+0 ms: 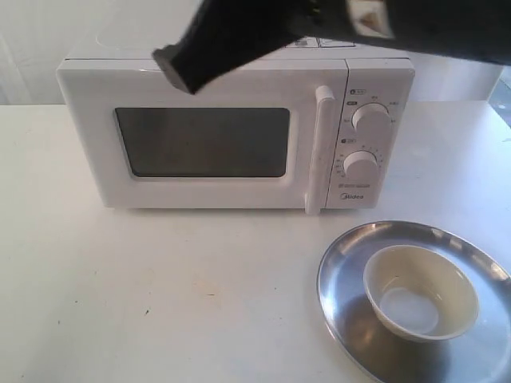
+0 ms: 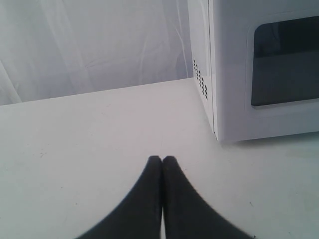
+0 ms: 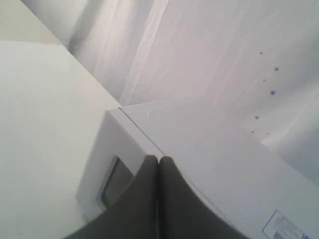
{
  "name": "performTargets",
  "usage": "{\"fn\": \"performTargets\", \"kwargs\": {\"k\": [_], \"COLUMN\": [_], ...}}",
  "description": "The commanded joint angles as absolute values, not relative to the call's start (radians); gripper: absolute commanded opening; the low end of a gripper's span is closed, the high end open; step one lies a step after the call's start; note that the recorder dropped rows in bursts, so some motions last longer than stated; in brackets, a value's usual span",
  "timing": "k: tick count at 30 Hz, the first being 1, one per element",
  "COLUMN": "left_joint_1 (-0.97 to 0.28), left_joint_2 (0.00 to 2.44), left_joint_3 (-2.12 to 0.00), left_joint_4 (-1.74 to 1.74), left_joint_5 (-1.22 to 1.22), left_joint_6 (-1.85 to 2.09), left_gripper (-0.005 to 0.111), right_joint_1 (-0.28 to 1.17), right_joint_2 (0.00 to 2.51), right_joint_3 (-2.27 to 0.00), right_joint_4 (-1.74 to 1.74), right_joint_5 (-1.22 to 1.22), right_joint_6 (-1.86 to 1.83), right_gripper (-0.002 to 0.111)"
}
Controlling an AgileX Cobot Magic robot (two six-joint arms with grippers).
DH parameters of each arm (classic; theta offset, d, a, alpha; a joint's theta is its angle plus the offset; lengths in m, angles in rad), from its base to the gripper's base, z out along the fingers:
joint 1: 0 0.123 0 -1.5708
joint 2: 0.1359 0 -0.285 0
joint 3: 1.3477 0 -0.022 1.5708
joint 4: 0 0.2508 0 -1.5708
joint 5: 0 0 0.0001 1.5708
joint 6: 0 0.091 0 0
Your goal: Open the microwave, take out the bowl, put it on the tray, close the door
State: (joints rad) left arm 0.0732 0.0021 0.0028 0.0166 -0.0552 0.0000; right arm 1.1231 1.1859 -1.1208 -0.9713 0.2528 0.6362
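White door point(image 1: 200, 144) shut, its handle point(image 1: 322, 152) upright; left gripper point(image 2: 162, 160) and right gripper point(image 3: 158, 160) pinched together, empty.

Left gripper point(image 2: 162, 160): matte black, two tapered fingers point(image 2: 142, 204), rounded tips.
Right gripper point(image 3: 158, 160): dark, likewise tapered.
Right arm point(image 1: 263, 32): black casing, pale sticker point(image 1: 371, 17).

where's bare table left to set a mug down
The widest bare table lies in front of the microwave, left of the tray. Another patch is beside the microwave's vented side, near the left hand. The front right is crowded: the tray holds the bowl.
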Motion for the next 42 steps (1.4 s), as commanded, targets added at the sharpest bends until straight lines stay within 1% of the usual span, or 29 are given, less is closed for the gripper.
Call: {"fn": "performTargets", "kwargs": {"k": [1,4,8,13,18,26,32,38,42], "left_joint_1": [0.069,0.069,0.069,0.069,0.069,0.069,0.069,0.069,0.069], "left_joint_2": [0.000,0.000,0.000,0.000,0.000,0.000,0.000,0.000,0.000], "left_joint_3": [0.000,0.000,0.000,0.000,0.000,0.000,0.000,0.000,0.000], "left_joint_4": [0.009,0.009,0.009,0.009,0.009,0.009,0.009,0.009,0.009], "left_joint_5": [-0.059,-0.059,-0.059,-0.059,-0.059,-0.059,-0.059,-0.059,-0.059], "left_joint_6": [0.000,0.000,0.000,0.000,0.000,0.000,0.000,0.000,0.000], "left_gripper": [0.000,0.000,0.000,0.000,0.000,0.000,0.000,0.000,0.000], "right_joint_1": [1.126,1.126,1.126,1.126,1.126,1.126,1.124,0.992,0.832], "right_joint_2": [1.016,0.897,0.763,0.658,0.599,0.573,0.571,0.501,0.410], "right_joint_3": [-0.955,-0.834,-0.691,-0.544,-0.508,-0.498,-0.461,-0.404,-0.337], "right_joint_4": [-0.967,-0.967,-0.965,-0.965,-0.965,-0.974,-1.076,-1.304,-1.424], "right_joint_5": [0.230,0.230,0.230,0.232,0.241,0.294,0.424,0.437,0.394], "right_joint_6": [0.731,0.780,0.951,1.162,1.166,1.163,1.208,1.451,1.581], "right_gripper": [0.000,0.000,0.000,0.000,0.000,0.000,0.000,0.000,0.000]}}
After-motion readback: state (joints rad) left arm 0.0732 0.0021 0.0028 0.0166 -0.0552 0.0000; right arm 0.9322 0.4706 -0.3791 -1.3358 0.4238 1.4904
